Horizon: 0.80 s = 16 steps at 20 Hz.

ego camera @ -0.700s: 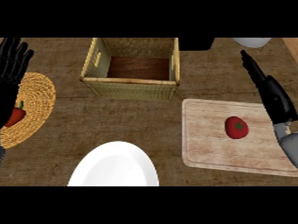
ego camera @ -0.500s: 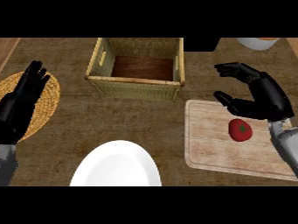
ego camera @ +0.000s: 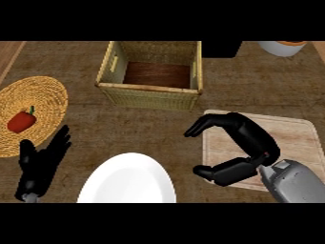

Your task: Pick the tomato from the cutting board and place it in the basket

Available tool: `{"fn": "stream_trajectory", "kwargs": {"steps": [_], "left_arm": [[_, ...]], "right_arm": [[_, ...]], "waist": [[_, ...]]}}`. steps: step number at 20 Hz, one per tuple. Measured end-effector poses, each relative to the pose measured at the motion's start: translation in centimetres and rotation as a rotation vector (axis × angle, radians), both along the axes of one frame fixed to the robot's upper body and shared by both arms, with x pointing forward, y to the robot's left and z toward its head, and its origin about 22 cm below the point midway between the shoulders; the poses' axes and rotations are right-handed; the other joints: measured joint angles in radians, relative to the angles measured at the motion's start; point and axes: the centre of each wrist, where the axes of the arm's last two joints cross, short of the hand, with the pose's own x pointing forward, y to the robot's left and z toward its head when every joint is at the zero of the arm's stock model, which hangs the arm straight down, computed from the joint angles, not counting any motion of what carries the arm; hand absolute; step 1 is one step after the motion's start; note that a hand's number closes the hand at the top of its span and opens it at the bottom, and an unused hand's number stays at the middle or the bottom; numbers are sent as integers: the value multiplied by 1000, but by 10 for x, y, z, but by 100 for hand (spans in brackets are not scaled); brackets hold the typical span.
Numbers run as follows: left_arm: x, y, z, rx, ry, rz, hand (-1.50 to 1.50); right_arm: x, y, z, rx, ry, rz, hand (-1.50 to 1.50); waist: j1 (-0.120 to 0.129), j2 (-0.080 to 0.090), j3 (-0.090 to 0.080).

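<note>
The wooden cutting board (ego camera: 300,136) lies at the right. My right hand (ego camera: 253,138) hovers over its left part, fingers (ego camera: 210,123) and thumb (ego camera: 218,171) curved wide apart with only bare board showing in the gap. The hand covers the spot where the tomato lay, so no tomato shows. The wicker basket (ego camera: 147,91) stands above the centre, open, with a dark wooden bottom. My left hand (ego camera: 42,164) rests open at the lower left, fingers straight and holding nothing.
A round woven mat (ego camera: 45,102) at the left carries a red pepper (ego camera: 22,121). A white plate (ego camera: 129,183) lies at the bottom centre, between my hands. A white bowl (ego camera: 283,47) and a dark object (ego camera: 221,49) sit at the far edge.
My right hand came down and left over the tomato, which it now hides. My left hand dropped off the woven mat to the lower left, uncovering the red pepper.
</note>
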Motion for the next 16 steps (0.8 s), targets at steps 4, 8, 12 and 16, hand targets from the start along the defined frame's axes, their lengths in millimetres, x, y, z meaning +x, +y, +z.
{"fn": "stream_trajectory", "kwargs": {"steps": [4,8,12,16], "left_arm": [[-4,-1,-2,0,20,20,0],[-10,0,-3,4,29,25,0],[-12,-1,-5,3,27,34,0],[-12,0,-4,0,26,28,0]], "right_arm": [[-4,-16,15,-187,-91,-82,-150],[8,-50,58,-450,-247,-234,-150],[11,-80,117,-668,-350,-304,-150],[9,-108,181,-824,-385,-318,-150]], "waist": [[-16,-12,1],[-26,-20,0],[-32,-21,0],[-26,-18,1]]}}
